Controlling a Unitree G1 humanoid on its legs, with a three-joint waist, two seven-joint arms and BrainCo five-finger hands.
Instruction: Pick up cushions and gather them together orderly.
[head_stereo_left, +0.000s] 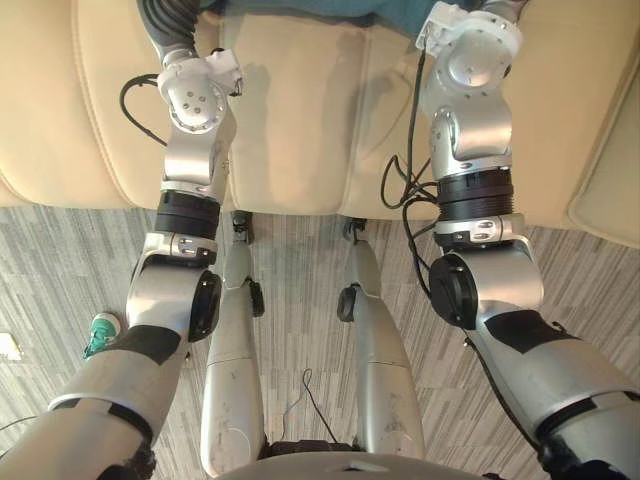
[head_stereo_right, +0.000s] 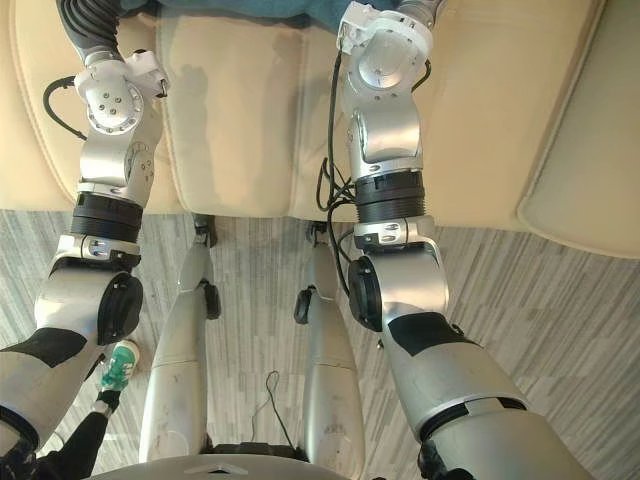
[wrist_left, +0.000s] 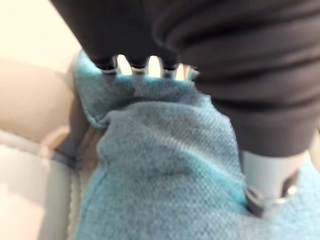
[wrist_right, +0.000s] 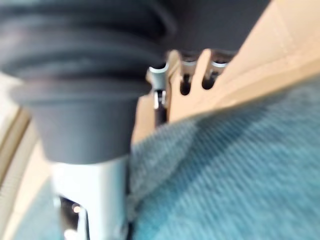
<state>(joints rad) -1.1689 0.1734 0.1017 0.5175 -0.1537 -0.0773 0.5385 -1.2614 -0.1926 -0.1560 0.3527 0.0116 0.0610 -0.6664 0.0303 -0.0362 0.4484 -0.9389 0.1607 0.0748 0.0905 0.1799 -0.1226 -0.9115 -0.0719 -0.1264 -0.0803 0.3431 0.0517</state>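
pinching nubbly woven teal cushion (wrist_left: 165, 165): left hand (wrist_left: 267, 175), right hand (wrist_right: 87, 185)

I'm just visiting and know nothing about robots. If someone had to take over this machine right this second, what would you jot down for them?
Left hand: pressed against the teal cushion; whether it grips cannot be told.
Right hand: against the same cushion from the other side; grip equally unclear.
Where things are: the cushion lies at the far side of the cream sofa seat, with both arms stretched over the seat to it.
Done: both hands are on one cushion.
Left: confirm the hold, lift it, set it neatly with the other cushions, and repeat for the rest.
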